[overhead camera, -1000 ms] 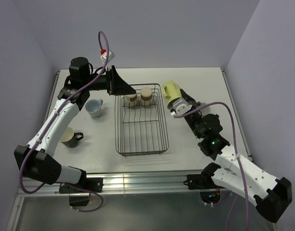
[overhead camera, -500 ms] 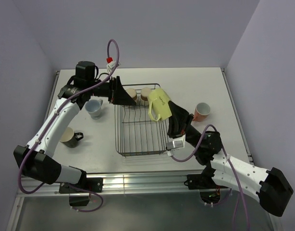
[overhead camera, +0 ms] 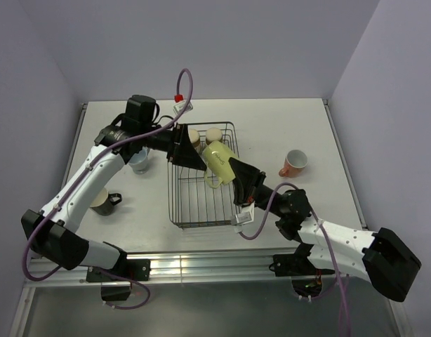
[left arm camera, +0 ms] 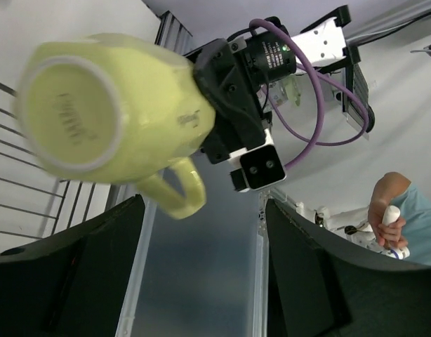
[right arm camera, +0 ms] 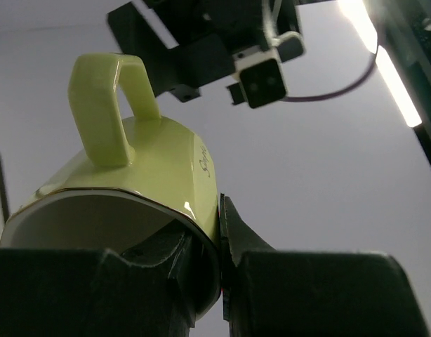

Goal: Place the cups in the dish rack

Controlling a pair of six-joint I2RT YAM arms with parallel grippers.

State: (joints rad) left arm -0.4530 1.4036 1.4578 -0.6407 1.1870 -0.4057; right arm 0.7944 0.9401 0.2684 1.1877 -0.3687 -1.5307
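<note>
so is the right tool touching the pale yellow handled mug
Touching. The right wrist view shows the right tool clamped on the pale yellow handled mug, with one finger inside its rim and the other outside.

Blue-grey cup (overhead camera: 140, 166) half behind left arm (overhead camera: 96, 175), yellow mug (right arm camera: 152, 168) mouth partly hidden

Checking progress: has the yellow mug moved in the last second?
Yes. The yellow mug was outside the rack's far right corner. It has moved left and nearer, and now hangs tilted over the rack's middle.
</note>
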